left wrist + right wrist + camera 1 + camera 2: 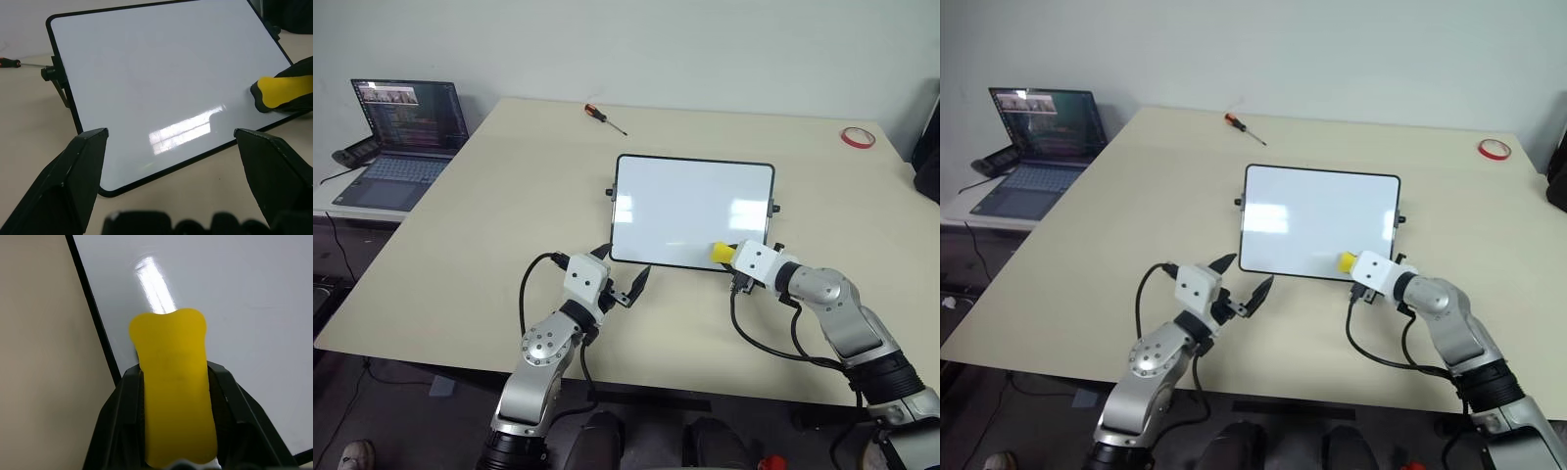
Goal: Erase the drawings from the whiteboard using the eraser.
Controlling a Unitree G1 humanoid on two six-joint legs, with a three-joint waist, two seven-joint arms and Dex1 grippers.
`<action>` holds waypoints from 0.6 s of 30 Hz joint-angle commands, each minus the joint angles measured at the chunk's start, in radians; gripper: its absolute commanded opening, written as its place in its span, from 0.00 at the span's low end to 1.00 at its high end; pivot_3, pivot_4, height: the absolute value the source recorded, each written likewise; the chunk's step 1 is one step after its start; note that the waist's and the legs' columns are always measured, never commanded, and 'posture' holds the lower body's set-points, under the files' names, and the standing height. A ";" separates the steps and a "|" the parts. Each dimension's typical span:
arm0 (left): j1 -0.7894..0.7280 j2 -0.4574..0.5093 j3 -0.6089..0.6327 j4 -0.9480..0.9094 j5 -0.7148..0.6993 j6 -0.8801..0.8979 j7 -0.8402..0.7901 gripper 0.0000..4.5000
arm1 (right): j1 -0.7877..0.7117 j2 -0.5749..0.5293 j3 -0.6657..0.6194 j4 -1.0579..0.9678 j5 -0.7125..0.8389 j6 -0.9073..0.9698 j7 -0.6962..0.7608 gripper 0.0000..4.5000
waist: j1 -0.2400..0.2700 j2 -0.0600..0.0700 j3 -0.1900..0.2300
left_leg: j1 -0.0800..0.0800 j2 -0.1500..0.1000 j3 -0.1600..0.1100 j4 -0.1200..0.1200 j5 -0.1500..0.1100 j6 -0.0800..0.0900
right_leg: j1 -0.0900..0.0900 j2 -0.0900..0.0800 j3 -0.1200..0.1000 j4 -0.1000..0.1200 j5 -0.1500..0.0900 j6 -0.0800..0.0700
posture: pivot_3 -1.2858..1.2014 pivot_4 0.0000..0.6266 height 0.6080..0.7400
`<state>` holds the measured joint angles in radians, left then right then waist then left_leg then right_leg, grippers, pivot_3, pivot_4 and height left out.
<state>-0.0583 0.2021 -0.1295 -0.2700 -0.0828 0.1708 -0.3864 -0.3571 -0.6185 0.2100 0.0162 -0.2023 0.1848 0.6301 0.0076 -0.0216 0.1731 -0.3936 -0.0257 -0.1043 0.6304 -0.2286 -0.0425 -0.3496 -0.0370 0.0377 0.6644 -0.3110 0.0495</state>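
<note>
Now: eraser on the board's near right corner

Clamped between the right gripper [176,431] fingers, the waisted yellow eraser [721,253] presses the glossy whiteboard [690,206] near its black-framed edge. Just beside the board's near left corner, the left gripper [624,284] hovers with fingers spread, holding nothing. Across the beige table [489,196] lie a screwdriver [604,117] and red tape ring [858,137].

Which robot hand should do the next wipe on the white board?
The right hand: it already grips the yellow block eraser against the glossy black-framed whiteboard. The left hand is open and empty.
</note>
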 commanded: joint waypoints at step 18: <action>-0.356 0.091 -0.031 0.211 -0.263 0.006 -0.474 1.00 | 0.301 0.178 -0.536 -0.718 0.357 0.702 -0.274 0.29 | -0.010 0.002 0.002 | -0.006 0.000 0.003 -0.003 -0.001 0.000 | -0.007 0.003 -0.001 0.000 0.000 0.000 | 0.52 0.24 1.00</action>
<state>-0.3906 0.2952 -0.1371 -0.0713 -0.3162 0.1864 -0.8017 -0.0578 -0.4484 -0.2759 -0.6662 0.1450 0.8201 0.3970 -0.0024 -0.0194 0.1747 -0.3999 -0.0260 -0.1011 0.6272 -0.2292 -0.0430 -0.3572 -0.0344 0.0365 0.6642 -0.3114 0.0498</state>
